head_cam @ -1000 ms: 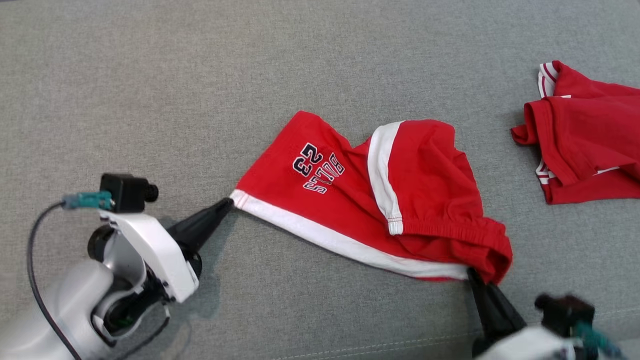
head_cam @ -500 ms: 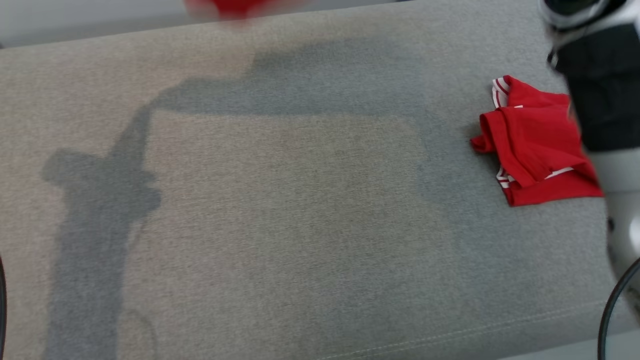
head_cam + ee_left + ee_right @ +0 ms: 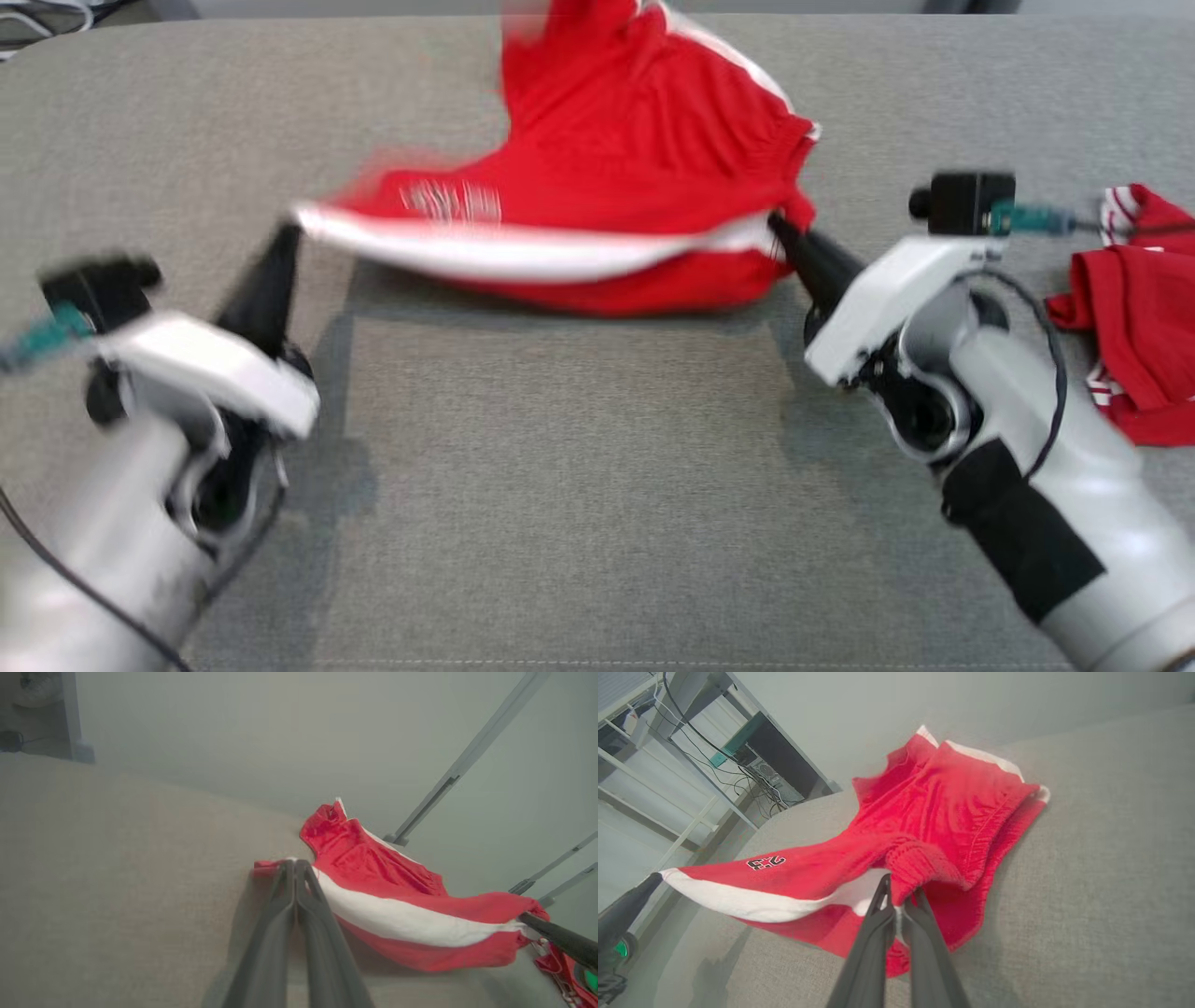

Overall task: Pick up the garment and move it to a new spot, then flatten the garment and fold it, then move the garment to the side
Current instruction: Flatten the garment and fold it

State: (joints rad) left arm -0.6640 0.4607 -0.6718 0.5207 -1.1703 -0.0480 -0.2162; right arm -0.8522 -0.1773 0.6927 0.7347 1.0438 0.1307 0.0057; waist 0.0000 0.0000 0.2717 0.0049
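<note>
Red shorts (image 3: 616, 168) with a white side stripe and a number print hang stretched between my two grippers above the grey cushioned surface (image 3: 560, 467), blurred by motion. My left gripper (image 3: 291, 231) is shut on the hem corner at the left; in the left wrist view the shorts (image 3: 373, 882) trail off to the right from its closed fingers (image 3: 294, 865). My right gripper (image 3: 777, 224) is shut on the elastic waistband at the right, and the right wrist view shows the shorts (image 3: 934, 821) bunched at its fingertips (image 3: 899, 891). The far part of the shorts lies on the surface.
A second red garment (image 3: 1134, 308) with white trim lies crumpled at the right edge of the surface, beside my right forearm. The back edge of the surface runs just behind the shorts. Shelving and cables (image 3: 714, 756) stand beyond the surface.
The head camera has shifted between frames. The shorts were lifted off the surface by both grippers and swung up and away; now they come down stretched, farther back on the surface.
</note>
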